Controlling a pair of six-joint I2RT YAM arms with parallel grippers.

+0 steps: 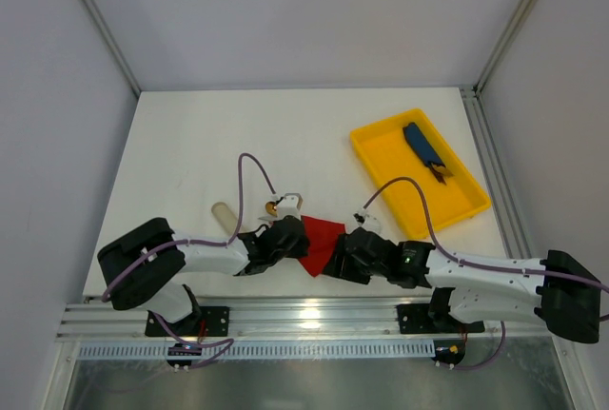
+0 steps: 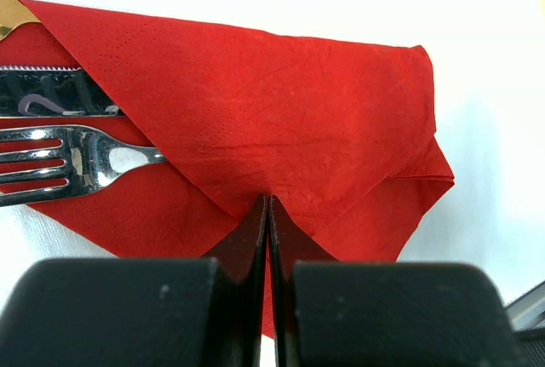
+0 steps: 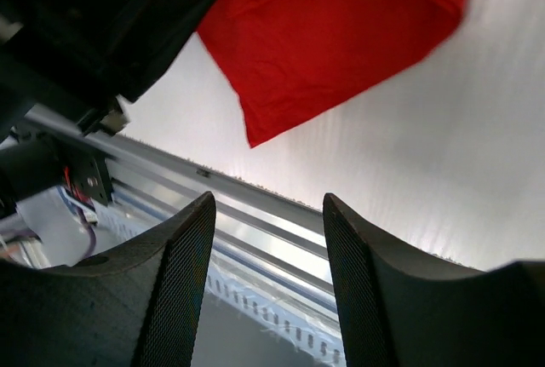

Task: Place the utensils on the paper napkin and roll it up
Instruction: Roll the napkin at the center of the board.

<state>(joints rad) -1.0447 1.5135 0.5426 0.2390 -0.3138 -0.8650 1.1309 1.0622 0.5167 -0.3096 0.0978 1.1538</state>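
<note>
Bright red paper napkin (image 1: 322,239), just left of yellow tray (image 1: 381,148), folded over shiny fork (image 2: 85,158); handle hidden beneath. Left gripper (image 2: 269,203) pressed shut at fold; right gripper (image 3: 268,218) spread, empty.

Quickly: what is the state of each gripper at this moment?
Left gripper: closed, pinching the folded edge of the red paper napkin.
Right gripper: open, holding nothing.
</note>
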